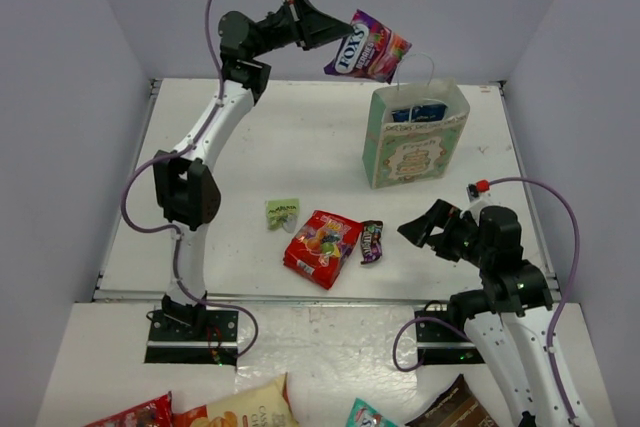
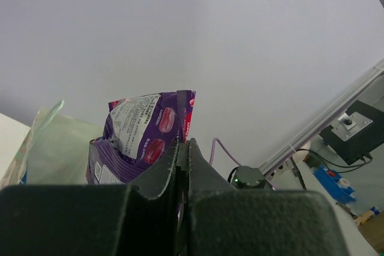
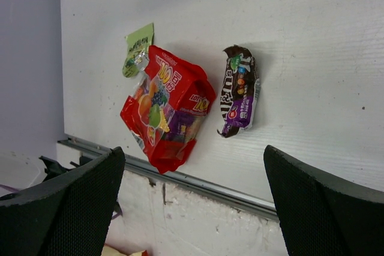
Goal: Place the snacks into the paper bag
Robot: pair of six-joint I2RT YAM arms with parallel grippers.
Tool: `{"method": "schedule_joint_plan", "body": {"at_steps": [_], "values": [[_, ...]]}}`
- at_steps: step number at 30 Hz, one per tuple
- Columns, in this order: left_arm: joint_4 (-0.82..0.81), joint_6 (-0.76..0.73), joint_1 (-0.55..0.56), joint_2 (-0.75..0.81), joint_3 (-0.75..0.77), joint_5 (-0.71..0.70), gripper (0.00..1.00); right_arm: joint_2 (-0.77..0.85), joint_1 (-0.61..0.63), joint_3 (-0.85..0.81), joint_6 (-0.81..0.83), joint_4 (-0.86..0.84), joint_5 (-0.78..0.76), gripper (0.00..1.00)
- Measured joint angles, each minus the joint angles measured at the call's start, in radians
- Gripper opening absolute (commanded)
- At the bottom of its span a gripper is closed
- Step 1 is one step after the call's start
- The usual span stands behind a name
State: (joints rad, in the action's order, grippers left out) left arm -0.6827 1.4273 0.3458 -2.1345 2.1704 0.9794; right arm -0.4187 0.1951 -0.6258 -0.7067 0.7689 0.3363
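Observation:
My left gripper (image 1: 340,30) is shut on the purple candy pack (image 1: 368,48) and holds it high, just up-left of the paper bag (image 1: 415,137). In the left wrist view the pack (image 2: 144,133) sticks up between my closed fingers (image 2: 204,166), with the bag's edge (image 2: 45,142) at left. The blue chip bag (image 1: 418,112) sits inside the paper bag. The red candy bag (image 1: 322,247), tiny green packet (image 1: 282,212) and dark brown packet (image 1: 371,241) lie on the table. My right gripper (image 1: 428,228) is open and empty, right of the dark brown packet (image 3: 240,90). The silver foil packet is out of view.
The paper bag stands upright at the back right of the white table (image 1: 250,147). Below the table's front edge lie a large yellow-orange chip bag (image 1: 240,407), a teal packet (image 1: 365,414) and a big dark brown pouch (image 1: 450,409). Grey walls close in three sides.

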Motion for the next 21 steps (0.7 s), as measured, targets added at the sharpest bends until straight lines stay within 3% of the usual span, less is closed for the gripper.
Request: {"method": "schedule_joint_plan", "body": {"at_steps": [21], "values": [[0.029, -0.024, 0.142, -0.130, 0.029, -0.092, 0.00, 0.029, 0.000, 0.000, 0.000, 0.002, -0.001, 0.97]]}}
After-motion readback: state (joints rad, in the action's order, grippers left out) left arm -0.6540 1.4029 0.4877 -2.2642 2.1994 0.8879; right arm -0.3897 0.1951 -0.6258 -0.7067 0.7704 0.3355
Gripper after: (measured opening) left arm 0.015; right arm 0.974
